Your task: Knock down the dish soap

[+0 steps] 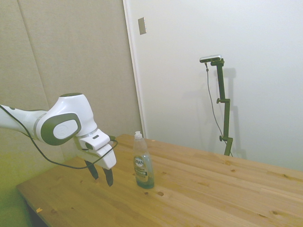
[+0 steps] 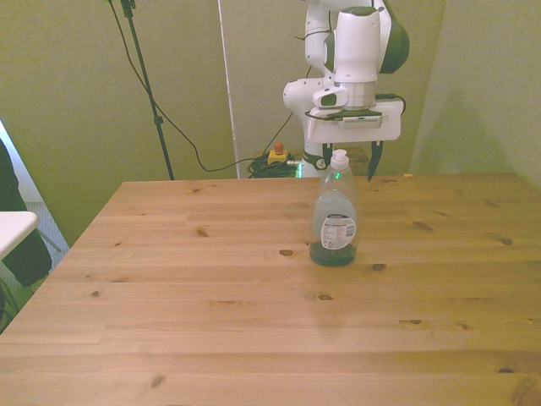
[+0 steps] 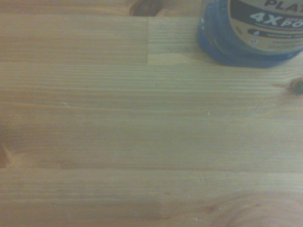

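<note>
Standing upright near the middle of the wooden desk [image 2: 169,288], the slim clear plastic dish soap bottle [image 2: 335,222] holds greenish liquid only at its base. The white robot hand [image 1: 101,174], dark fingers spread and empty, hangs just beside it, apart. Light, stiff and bottom-weighted, it likely tips most readily if pushed high, near the white cap.

Wood, plastic and gloss

The table [image 2: 211,296] is showing matt, knotty planked wood; the dish soap [image 2: 335,222] is gleaming as clear smooth plastic with a paper-like label; the pincer [image 1: 101,175] is wearing glossy white casing.
</note>
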Motion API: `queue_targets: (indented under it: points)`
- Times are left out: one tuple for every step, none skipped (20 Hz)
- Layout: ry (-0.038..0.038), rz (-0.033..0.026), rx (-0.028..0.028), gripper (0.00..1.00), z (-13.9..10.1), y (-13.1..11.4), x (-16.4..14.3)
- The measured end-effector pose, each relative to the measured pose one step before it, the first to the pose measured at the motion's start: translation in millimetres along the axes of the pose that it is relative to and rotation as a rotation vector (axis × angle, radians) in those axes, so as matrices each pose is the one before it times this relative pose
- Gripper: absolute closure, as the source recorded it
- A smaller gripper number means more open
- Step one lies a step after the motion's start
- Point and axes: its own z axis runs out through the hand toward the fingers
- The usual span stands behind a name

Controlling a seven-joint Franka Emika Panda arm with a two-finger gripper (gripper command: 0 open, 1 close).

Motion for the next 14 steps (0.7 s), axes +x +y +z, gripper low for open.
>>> queue_targets:
  points:
    - [0.00016,-0.00002,0.00021,0.0,-0.07,-0.14,0.12]
    - [0.00028,-0.00006,-0.00009,1.0,-0.05,0.07,0.14]
    - [0.00193,0.0013,0.00126,1.0,-0.84,0.55,1.05]
    - [0.00563,0.00553,0.00525,1.0,-2.96,1.67,3.23]
    - [0.00712,0.00707,0.00506,1.0,-3.7,2.35,4.53]
    - [0.00995,0.00729,0.00271,1.0,-4.21,3.41,6.32]
    - [0.0119,0.00938,0.00068,1.0,-4.4,3.76,7.54]
    - [0.00962,0.00941,-0.00072,1.0,-3.62,3.99,7.33]
    - [0.00674,0.01058,-0.00099,1.0,-2.57,3.76,6.63]
    - [0.00891,0.00675,-0.00295,1.0,-2.3,2.68,6.08]
    - [0.00698,0.00583,-0.00265,1.0,-2.02,1.67,5.71]
    - [0.00461,0.00531,-0.00137,1.0,-0.92,0.67,5.0]
    - [0.00359,0.00417,0.0001,1.0,-1.14,-0.6,4.94]
    - [0.00227,0.00369,0.0001,1.0,0.16,-1.35,4.0]
